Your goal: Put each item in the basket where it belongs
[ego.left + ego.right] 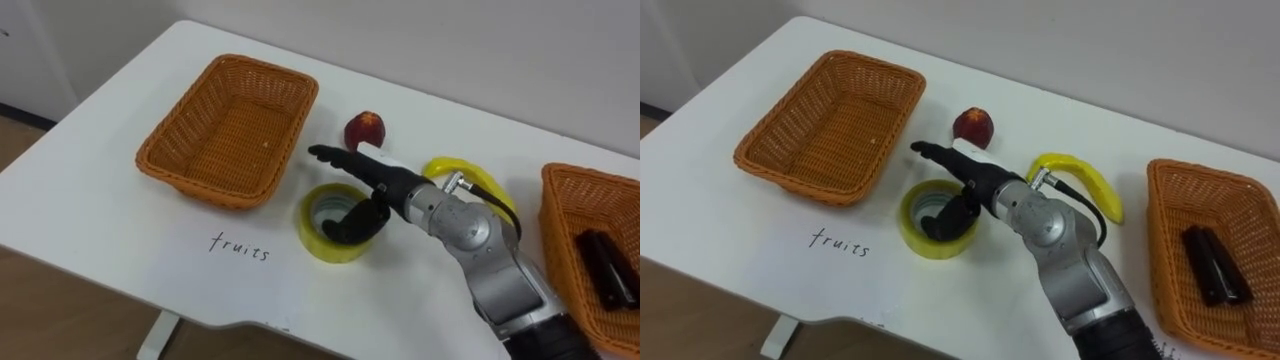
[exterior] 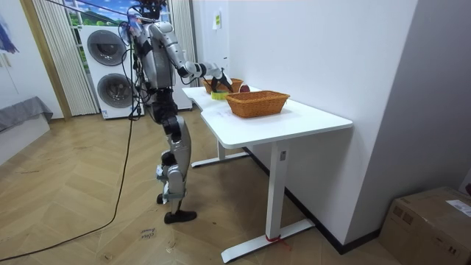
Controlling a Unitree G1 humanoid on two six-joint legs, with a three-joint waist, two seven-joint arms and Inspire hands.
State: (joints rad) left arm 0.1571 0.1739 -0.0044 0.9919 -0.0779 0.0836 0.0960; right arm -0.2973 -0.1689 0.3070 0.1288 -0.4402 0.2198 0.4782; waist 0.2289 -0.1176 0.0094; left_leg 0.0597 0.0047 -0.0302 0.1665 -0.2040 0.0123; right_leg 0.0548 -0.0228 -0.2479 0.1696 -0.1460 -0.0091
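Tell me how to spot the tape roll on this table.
On the white table, look just right of the empty wicker basket. The tape roll is the flat yellow ring beneath the robot's right hand; the red fruit and banana behind it have no hole.

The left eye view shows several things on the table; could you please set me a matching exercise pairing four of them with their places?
Things:
1. tape roll
2. red fruit
3. banana
4. dark object

Places:
A. inside the right basket
B. under the robot hand
C. on the table's far side, between the left basket and the banana
D. partly hidden behind the robot's forearm

Pairs: 1-B, 2-C, 3-D, 4-A.
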